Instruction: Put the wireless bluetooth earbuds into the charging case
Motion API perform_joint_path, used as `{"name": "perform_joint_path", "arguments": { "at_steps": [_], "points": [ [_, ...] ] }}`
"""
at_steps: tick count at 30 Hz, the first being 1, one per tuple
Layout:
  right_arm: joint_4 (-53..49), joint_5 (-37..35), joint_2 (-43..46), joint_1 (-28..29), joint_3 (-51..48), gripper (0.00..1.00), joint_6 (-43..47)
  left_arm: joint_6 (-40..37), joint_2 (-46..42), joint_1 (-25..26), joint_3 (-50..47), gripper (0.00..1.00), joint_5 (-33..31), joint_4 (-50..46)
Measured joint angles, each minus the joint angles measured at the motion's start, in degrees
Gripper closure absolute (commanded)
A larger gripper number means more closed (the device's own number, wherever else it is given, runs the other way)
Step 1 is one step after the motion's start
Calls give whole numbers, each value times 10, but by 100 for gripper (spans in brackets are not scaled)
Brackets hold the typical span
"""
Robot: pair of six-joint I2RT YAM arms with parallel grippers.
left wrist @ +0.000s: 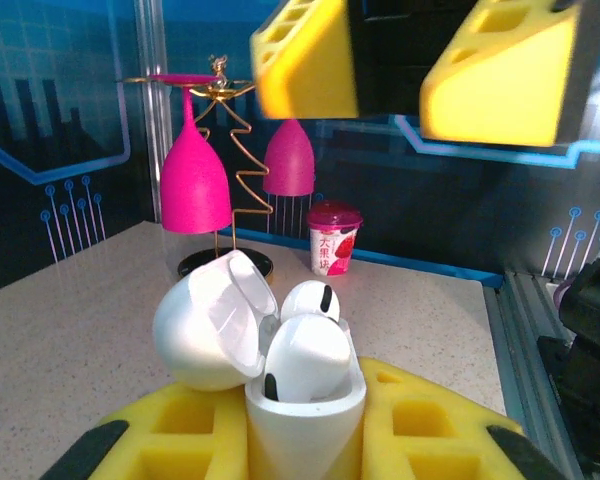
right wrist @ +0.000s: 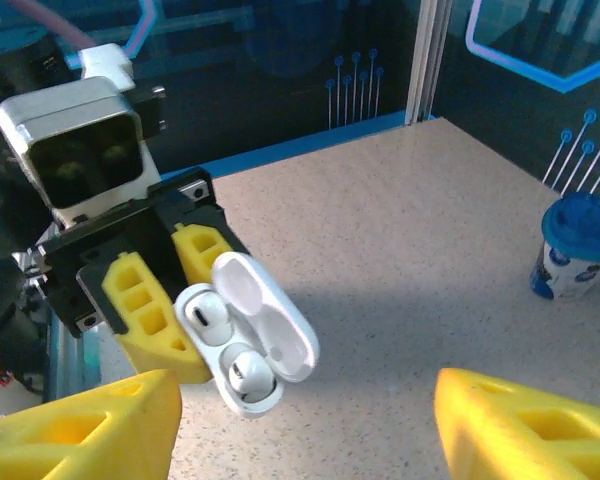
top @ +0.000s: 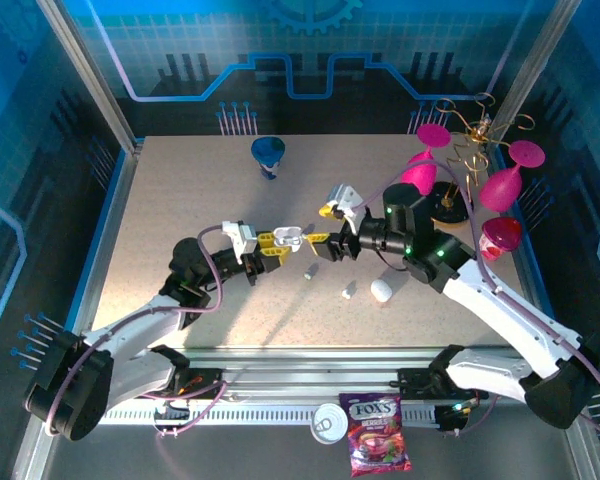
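My left end effector (top: 285, 240) is pinching the case (left wrist: 305, 405) between its yellow fingers (left wrist: 180, 435), low on the body, and holds it up over the middle of the worktop (top: 180, 220). The case stands upright in my left wrist view with its lid (left wrist: 212, 335) swung open to the left. Two earbuds sit in its wells, one (left wrist: 307, 355) in front and one (left wrist: 311, 298) behind it, both touching the case.

My right end effector (top: 326, 226) is spread wide with nothing between its fingers (right wrist: 525, 430). It hangs just beside the open case, on its right, facing my left one.

Nearer the front edge, to the right of centre, two small white pieces (top: 312, 271) (top: 349, 290) lie on the worktop, too small to tell their shape. A larger white pebble (top: 381, 290) lies just beside the second.

A blue cup (top: 268, 153) stands near the far edge. A wire rack (top: 470, 140) with pink glasses (top: 502, 188) fills the far right corner, and a small pot (left wrist: 333, 238) stands near its base by the right edge.
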State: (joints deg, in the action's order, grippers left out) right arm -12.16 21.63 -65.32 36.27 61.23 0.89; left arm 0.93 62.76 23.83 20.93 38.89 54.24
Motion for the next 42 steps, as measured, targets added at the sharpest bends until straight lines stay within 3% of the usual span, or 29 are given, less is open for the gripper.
{"name": "perform_joint_path", "arguments": {
  "at_steps": [14, 28, 42],
  "points": [
    [-23, 23, -72, 0, 19, 30, -67, -4, 21, 0, -5, 100, 26, 61],
    [-9, 46, -51, -26, 24, 30, -104, -4, 30, 0, -5, 100, 32, 67],
    [-92, 68, -156, -29, 125, 32, -131, -4, 46, 0, -5, 100, 78, 113]
  ]
}}
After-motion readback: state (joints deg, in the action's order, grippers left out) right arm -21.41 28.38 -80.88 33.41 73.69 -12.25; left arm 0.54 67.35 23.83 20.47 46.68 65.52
